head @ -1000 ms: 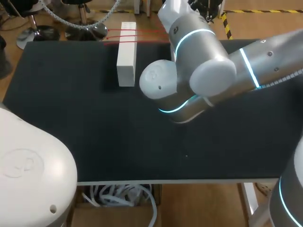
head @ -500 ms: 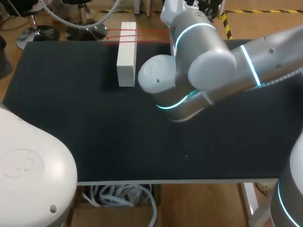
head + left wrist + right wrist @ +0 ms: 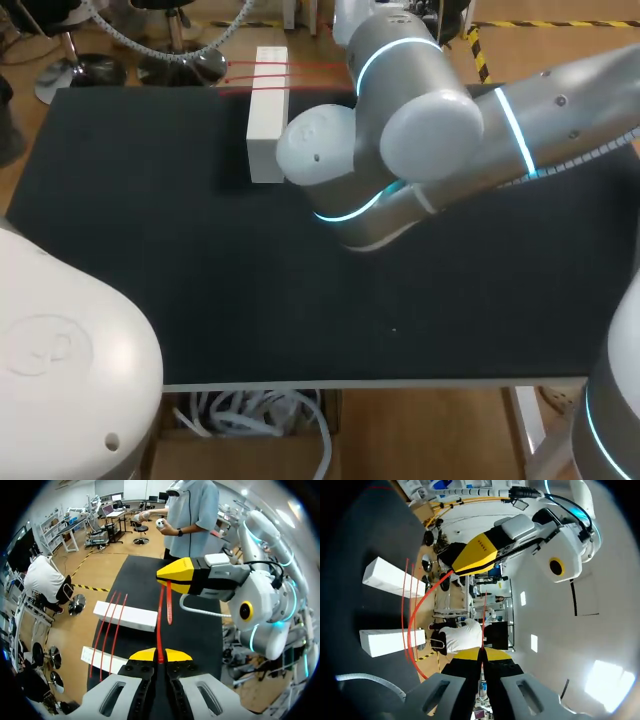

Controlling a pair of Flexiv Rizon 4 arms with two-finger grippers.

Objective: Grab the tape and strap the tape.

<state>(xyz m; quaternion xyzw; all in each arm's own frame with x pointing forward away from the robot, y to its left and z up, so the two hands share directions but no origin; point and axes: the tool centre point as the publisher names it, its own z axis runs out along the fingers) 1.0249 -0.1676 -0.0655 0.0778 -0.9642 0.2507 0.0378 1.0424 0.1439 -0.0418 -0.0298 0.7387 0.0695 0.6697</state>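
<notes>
- Holding the red tape (image 3: 159,625) by two points is where you are now. It runs from the left gripper (image 3: 160,656) up to the right gripper (image 3: 165,576), in the air above the table (image 3: 150,250).
- Judging by that, the grab looks done, and the step in hand is the strapping: bringing one end round to meet the other.
- Move one arm and hold the other quiet, so you have one end to aim and not two.
- Close the gap slowly. A strip this thin will likely twist or buckle if slack comes in fast, and it may slip out if you pull it taut.
- Watch the short free tail (image 3: 169,605) hanging just beside the right gripper in the left wrist view. That is probably the end to guide.
- Stay off the two white blocks (image 3: 126,616) and the spare red strips (image 3: 111,630) laid across them, which lie below and to one side of the held tape.
- Your left fingers (image 3: 145,655) are closed on the tape, the yellow tips all but meeting with only the strip between them.
- Your right fingers (image 3: 497,654) are pinched on the thin strip in the same way.
- You cannot make out either gripper in the head view, where the right arm (image 3: 430,130) fills the middle. Steer by the wrist views.
</notes>
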